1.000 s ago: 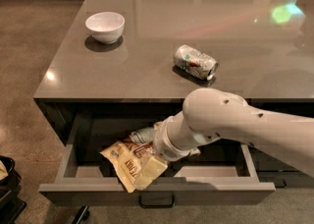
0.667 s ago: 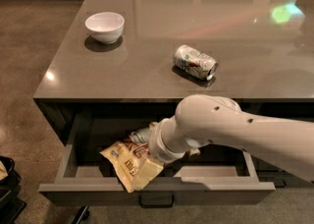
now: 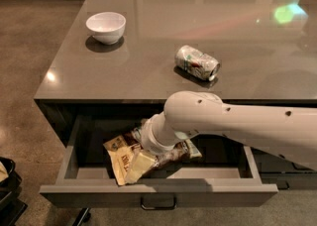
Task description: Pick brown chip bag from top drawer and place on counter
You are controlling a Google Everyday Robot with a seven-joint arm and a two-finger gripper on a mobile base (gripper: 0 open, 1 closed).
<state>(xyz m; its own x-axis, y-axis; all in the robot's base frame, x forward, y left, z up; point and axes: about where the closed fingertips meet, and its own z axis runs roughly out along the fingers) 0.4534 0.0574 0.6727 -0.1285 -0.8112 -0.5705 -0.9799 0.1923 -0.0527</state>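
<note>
The top drawer [image 3: 158,194] stands pulled open below the counter [image 3: 148,66]. The brown chip bag [image 3: 118,154] lies crinkled inside it, its cream end with dark lettering to the left and its dark brown middle [image 3: 171,154] under my wrist. My gripper [image 3: 143,158] reaches down into the drawer from the right and sits right on the bag's middle. The white arm [image 3: 237,123] hides the gripper's tip and part of the bag.
A white bowl [image 3: 106,27] stands on the counter at the far left. A crushed silver can [image 3: 197,62] lies on its side near the counter's front edge, above the arm. The drawer's metal handle [image 3: 158,203] is at the front. A dark object [image 3: 7,180] stands on the floor at left.
The arm has shifted a little to the left, deeper over the bag. The bag stays in the drawer at about the same spot.
</note>
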